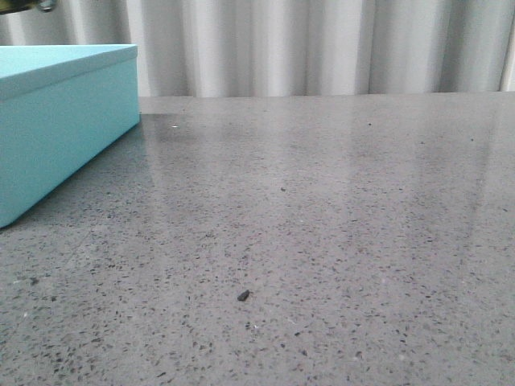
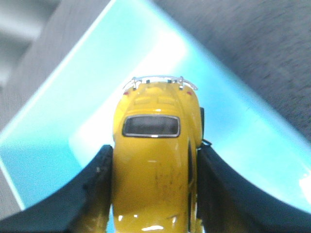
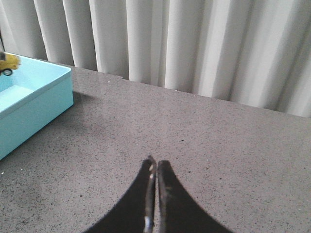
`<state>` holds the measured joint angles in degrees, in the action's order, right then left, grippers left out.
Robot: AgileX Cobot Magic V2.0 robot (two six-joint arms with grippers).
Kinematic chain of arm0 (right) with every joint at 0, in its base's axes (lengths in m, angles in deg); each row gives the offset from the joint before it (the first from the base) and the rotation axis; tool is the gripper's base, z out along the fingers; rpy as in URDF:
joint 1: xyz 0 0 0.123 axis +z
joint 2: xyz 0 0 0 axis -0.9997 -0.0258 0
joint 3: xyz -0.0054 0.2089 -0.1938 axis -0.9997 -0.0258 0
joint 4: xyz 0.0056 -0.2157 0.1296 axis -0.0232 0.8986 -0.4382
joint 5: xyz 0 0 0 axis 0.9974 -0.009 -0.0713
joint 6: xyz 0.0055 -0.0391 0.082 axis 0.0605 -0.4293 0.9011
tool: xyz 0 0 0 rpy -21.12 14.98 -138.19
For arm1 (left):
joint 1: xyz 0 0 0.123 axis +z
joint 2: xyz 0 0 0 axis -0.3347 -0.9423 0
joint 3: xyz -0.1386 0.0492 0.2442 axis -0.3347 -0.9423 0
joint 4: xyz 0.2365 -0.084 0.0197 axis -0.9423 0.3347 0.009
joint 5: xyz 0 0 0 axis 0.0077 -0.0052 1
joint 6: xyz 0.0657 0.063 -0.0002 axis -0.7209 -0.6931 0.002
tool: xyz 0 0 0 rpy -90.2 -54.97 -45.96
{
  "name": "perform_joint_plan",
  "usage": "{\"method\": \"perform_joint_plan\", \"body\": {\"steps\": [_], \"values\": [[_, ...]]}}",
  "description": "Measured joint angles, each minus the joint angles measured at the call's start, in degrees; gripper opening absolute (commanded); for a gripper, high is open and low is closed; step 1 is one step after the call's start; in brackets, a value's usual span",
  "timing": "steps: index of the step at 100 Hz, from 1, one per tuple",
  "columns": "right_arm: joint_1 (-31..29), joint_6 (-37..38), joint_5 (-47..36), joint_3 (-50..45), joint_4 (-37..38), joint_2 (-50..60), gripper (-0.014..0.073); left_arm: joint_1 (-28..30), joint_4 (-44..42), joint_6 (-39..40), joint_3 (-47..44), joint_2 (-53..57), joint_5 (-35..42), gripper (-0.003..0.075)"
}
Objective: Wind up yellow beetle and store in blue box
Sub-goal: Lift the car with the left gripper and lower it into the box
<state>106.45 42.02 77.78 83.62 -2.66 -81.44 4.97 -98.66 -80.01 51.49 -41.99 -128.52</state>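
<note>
over the blue box (image 2: 58, 145) | left end effector (image 2: 153, 194) grasping yellow beetle (image 2: 155, 160) | right end effector (image 3: 155, 167) clenched

Your left gripper (image 2: 151, 194) sits low in the left wrist frame, its two dark fingers (image 2: 95, 194) spread apart and pressed against both flanks of the yellow beetle (image 2: 155, 160). Your right gripper (image 3: 155, 167) shows at bottom centre of the right wrist frame, fingertips touching, nothing between them, pointing up the frame.

blue box (image 1: 56, 121) at left, grey speckled table (image 1: 322, 241), white curtain (image 1: 322, 44)
</note>
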Motion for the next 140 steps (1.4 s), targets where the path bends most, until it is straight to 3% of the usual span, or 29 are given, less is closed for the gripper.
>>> {"method": "perform_joint_plan", "body": {"steps": [13, 27, 61, 85, 101, 120, 140], "values": [[0.00, 0.00, -0.09, 0.00, 0.00, 0.00, -0.0041, 5.58, 1.18, 7.20, 0.00, -0.98, -3.64, -0.0021], [0.00, 0.00, -0.22, 0.00, 0.00, 0.00, -0.0041, 10.05, 7.77, 9.39, 0.00, -3.71, -4.80, -0.0021], [0.00, 0.00, -0.22, 0.00, -0.14, 0.00, -0.0041, 10.93, 12.83, 10.09, 0.00, -11.65, -5.68, -0.0014], [0.00, 0.00, 0.03, 0.00, -0.14, 0.00, -0.0041, 10.93, 11.37, 10.09, 0.00, -14.59, -4.43, 0.0192], [0.00, 0.00, 0.59, 0.00, -0.14, 0.00, -0.0041, 10.93, 10.33, 10.09, 0.00, -16.18, -4.43, 0.0255], [0.00, 0.00, 0.73, 0.00, -0.14, 0.00, -0.0041, 10.93, 9.49, 10.09, 0.00, -16.88, -4.91, 0.0497], [0.00, 0.00, 0.86, 0.00, -0.19, 0.00, -0.0041, 11.24, 9.23, 10.09, 0.25, -16.82, -5.27, 0.0512]]}}
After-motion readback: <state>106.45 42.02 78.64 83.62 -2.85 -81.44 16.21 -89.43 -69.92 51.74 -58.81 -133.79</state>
